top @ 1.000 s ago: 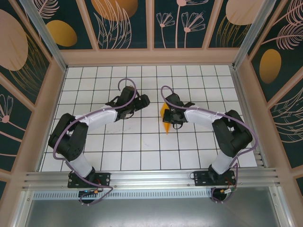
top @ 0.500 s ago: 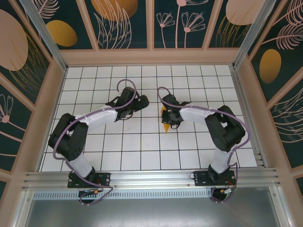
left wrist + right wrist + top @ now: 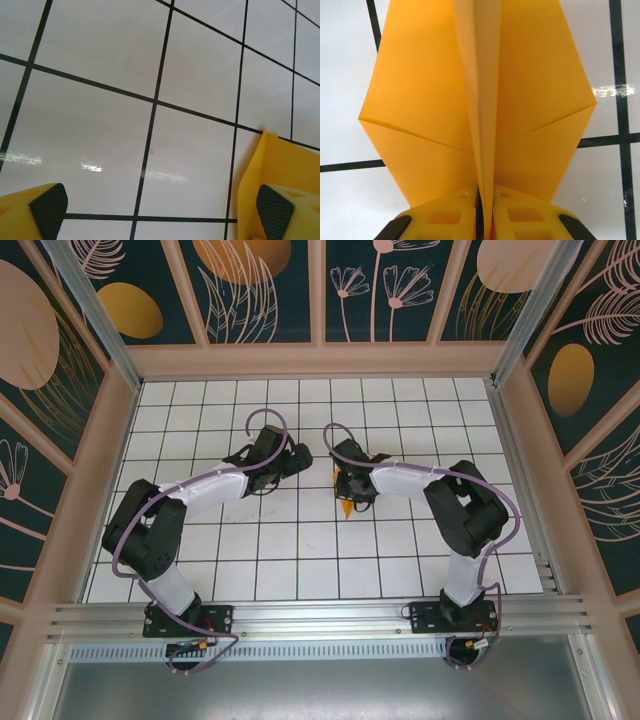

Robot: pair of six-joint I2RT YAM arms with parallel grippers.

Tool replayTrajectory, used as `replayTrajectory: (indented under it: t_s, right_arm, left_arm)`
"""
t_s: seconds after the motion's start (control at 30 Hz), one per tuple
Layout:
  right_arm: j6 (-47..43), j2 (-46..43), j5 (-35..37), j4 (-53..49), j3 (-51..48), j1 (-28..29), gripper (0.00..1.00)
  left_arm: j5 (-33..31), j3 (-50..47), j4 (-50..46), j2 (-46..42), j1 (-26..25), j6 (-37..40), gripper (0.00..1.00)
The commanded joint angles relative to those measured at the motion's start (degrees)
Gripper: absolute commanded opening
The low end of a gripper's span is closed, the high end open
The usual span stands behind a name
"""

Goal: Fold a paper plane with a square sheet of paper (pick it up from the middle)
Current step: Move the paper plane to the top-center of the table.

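Orange-yellow paper, already folded into the paper plane, lies on the white gridded tabletop. The right wrist view shows its two wings spread flat. Its raised centre crease is pinched between the right fingers, which are nearly closed on it. From the top camera the paper plane is just a small orange tip near the tabletop's middle, the rest hidden under the wrist. The left fingers stand wide apart over bare squares, holding nothing. The plane's far end is cut off in the right wrist view.
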Motion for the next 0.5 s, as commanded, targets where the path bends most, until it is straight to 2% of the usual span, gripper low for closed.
replayTrajectory:
  t_s: [0.0, 0.23, 0.47]
  right_arm:
    - [1.34, 4.39, 3.96, -4.12, 0.28, 1.36, 0.13]
    - [-4.42, 4.05, 9.93, -7.43, 8.24, 1.82, 0.06]
    - [-12.38, 7.84, 6.66, -4.70, 15.65, -0.36, 0.05]
  left_arm:
    - [-2.25, -0.73, -2.40, -1.13, 1.10, 0.65, 0.98]
    - [-2.68, -2.19, -3.51, -4.52, 4.54, 1.19, 0.99]
    - [-1.03, -7.56, -2.82, -7.98, 7.97, 0.95, 0.99]
